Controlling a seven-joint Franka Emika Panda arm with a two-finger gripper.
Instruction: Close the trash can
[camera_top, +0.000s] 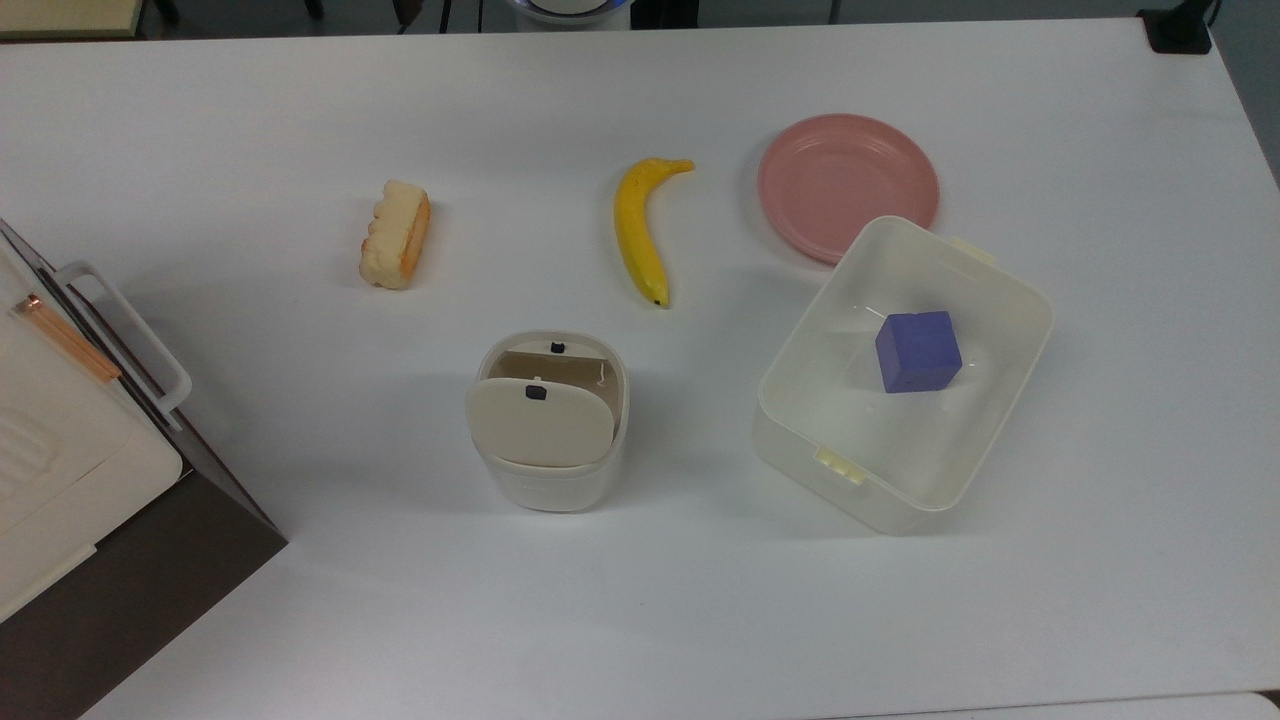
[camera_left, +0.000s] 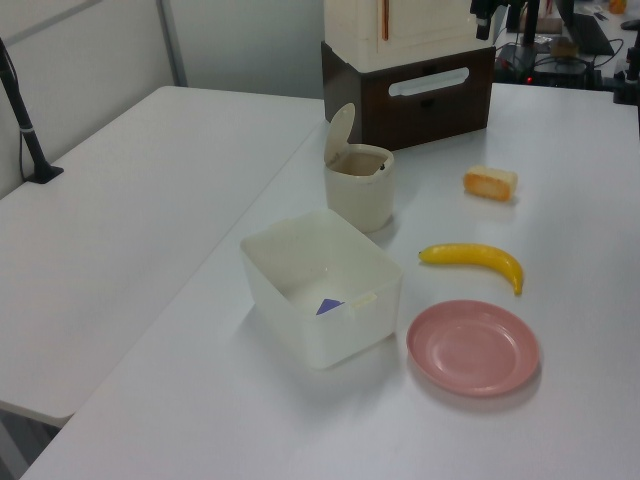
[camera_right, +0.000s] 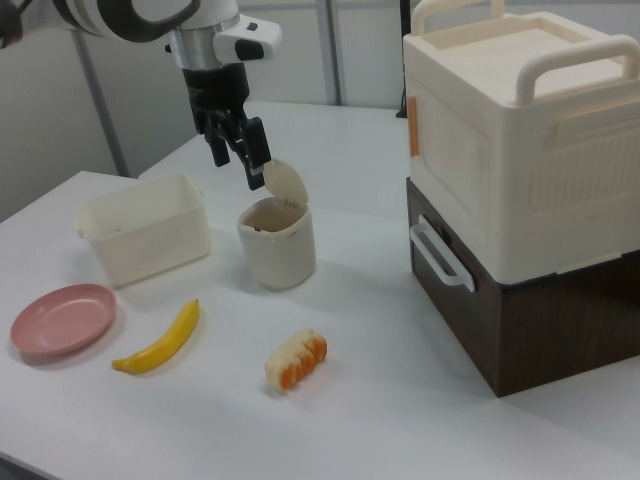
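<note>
— Cream plastic, that trash can (camera_top: 548, 425); it stands mid-desk (camera_top: 700, 600), between the big white-and-brown box (camera_top: 70, 470) on the top view's left and the clear tub (camera_top: 905, 375) on the top view's right. How far along?

— Not done. Lid (camera_right: 285, 184) is up on its hinge, tilted back past upright in the right view, mouth of the can open. The dark button (camera_top: 535, 393) on the lid shows from above.

— And the gripper?

— Gripper (camera_right: 244, 150) hangs in the air in the right view, high above the can, well away from the raised lid. Two fingers wide open, nothing between them. No fingertip touches the lid; they are well clear of it.

— So what's left?

— By my reckoning, all of it: push the lid over and down until it sits flat on the rim. The approach is still to be made.

— Anything in the way?

— No. Banana (camera_top: 640, 228), pink plate (camera_top: 848, 185) and the slice of cake (camera_top: 396, 234) lie well apart from the can. Blue block (camera_top: 917, 351) sits inside the tub.
</note>
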